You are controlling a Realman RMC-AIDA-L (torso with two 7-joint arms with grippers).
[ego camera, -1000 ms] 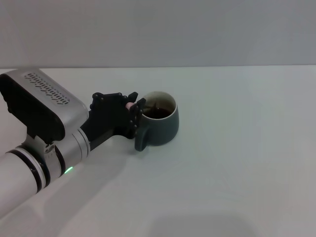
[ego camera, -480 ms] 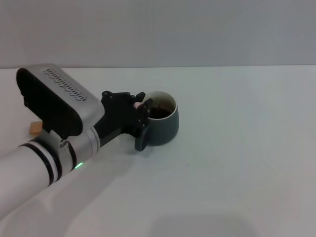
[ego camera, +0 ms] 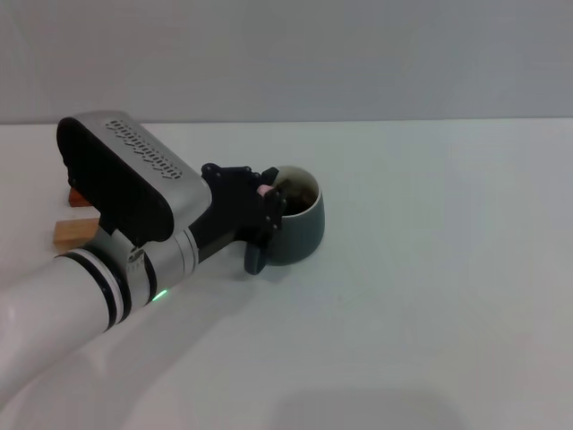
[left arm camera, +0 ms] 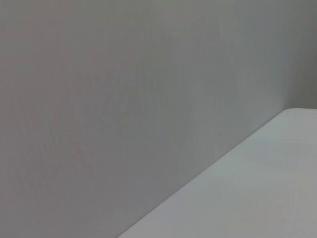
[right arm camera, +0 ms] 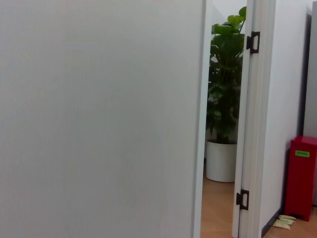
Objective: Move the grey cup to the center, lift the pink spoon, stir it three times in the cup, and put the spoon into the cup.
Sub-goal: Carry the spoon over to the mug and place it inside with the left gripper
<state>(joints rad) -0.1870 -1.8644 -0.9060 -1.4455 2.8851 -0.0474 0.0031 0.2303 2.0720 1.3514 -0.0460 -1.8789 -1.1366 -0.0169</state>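
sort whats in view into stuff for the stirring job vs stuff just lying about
For the job:
- grey cup
- pink spoon, only its pink end showing at the cup's rim
- left tool, holding the spoon

Lying about:
- red-brown block
- tan wooden block

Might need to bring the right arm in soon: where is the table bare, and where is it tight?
Bare: the table right of the grey cup, and the near edge. Crowded: the left gripper holds the pink spoon at the cup's rim, with the tan block and red-brown block far left.
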